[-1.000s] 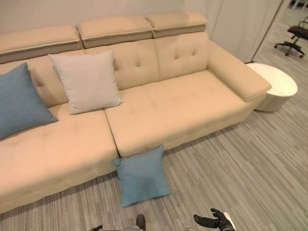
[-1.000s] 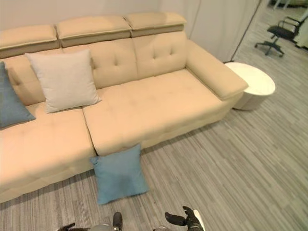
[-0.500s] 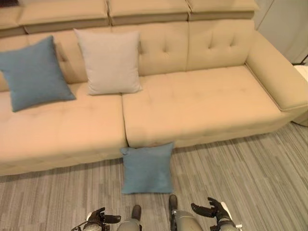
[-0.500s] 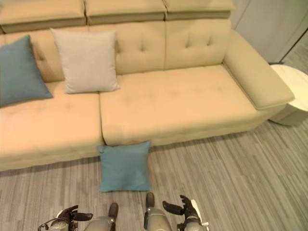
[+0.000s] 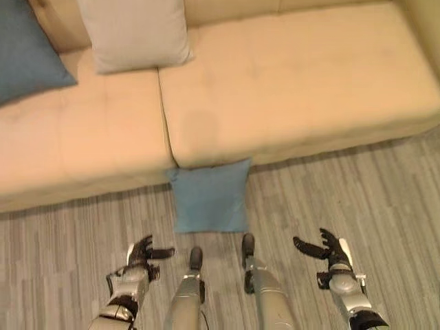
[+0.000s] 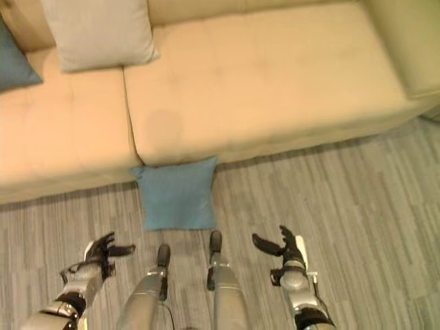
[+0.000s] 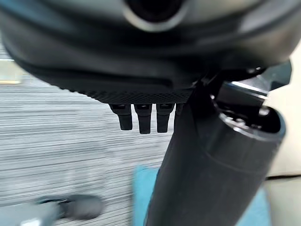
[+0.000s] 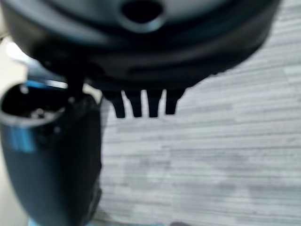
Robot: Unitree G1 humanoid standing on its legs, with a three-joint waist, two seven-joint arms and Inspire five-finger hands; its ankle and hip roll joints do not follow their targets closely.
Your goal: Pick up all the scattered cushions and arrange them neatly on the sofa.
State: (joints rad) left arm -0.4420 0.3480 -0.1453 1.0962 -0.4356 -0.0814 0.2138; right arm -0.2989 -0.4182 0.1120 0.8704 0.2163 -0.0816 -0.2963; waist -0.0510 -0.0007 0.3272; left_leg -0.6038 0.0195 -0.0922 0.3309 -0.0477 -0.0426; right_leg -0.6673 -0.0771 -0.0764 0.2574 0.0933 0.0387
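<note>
The head camera has tipped down since the earlier pictures: the sofa's headrests are now out of view, and both arms reach further in. The blue cushion on the floor (image 5: pixel 210 196) leans against the front edge of the sofa (image 5: pixel 289 89), below the seam between the two seat sections. The left hand (image 5: pixel 141 253) and right hand (image 5: pixel 328 249) hover over the striped floor (image 5: pixel 385 199), either side of that cushion, fingers spread and relaxed, holding nothing. A beige cushion (image 5: pixel 134 31) and a second blue cushion (image 5: pixel 27 48) rest at the sofa's back, both cut off by the picture's edge. In the wrist views the fingers (image 7: pixel 141 120) hang straight
</note>
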